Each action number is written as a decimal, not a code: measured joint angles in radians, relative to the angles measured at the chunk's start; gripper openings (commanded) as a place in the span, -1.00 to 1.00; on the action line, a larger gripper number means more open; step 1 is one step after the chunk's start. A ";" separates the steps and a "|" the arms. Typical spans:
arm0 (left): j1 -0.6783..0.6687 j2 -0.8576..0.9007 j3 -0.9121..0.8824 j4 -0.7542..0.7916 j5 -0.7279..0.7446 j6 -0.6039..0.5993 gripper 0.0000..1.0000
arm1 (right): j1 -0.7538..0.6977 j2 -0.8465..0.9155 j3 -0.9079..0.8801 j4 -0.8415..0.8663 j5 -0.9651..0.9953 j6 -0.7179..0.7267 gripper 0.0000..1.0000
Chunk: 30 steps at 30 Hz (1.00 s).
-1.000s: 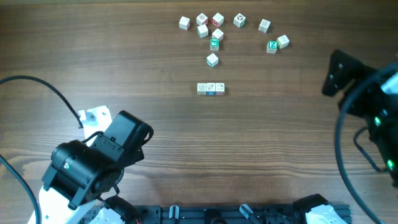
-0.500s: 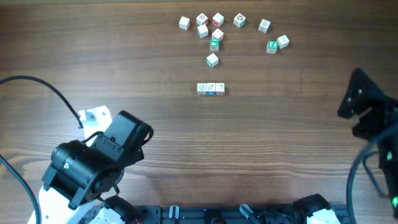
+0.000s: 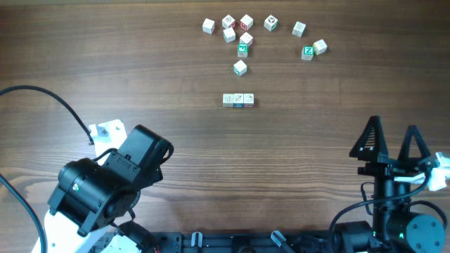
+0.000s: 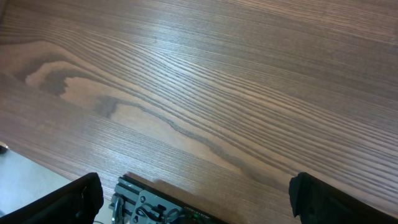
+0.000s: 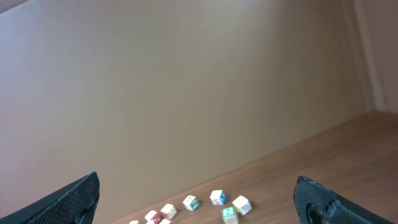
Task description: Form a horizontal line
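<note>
whitish horizontal line [image 3: 238, 100] with blue and red trim, green-trimmed cubes [image 3: 242, 49], brown wood-grain table [image 4: 217, 74]

We see a brown wood-grain table [image 3: 176, 84] carrying a short row of three small whitish letter cubes [image 3: 238, 100], touching side by side. Beyond it sits a lone whitish cube [image 3: 240, 67], then a loose scatter of letter cubes [image 3: 246, 23], including a green-trimmed cube [image 3: 243, 49] and a second green-trimmed cube [image 3: 308, 52].

right arm [image 3: 391, 211]: I pulled it off the right edge of the table [image 3: 316, 176] and brought it in to the near right corner.
right end effector [image 3: 391, 128]: I swung it round; it ended with both fingers spread, tips pointing toward the far side.
</note>
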 measured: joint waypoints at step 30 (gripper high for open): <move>0.000 0.000 0.000 0.000 0.000 0.000 1.00 | -0.175 -0.111 -0.483 0.380 -0.055 0.060 0.99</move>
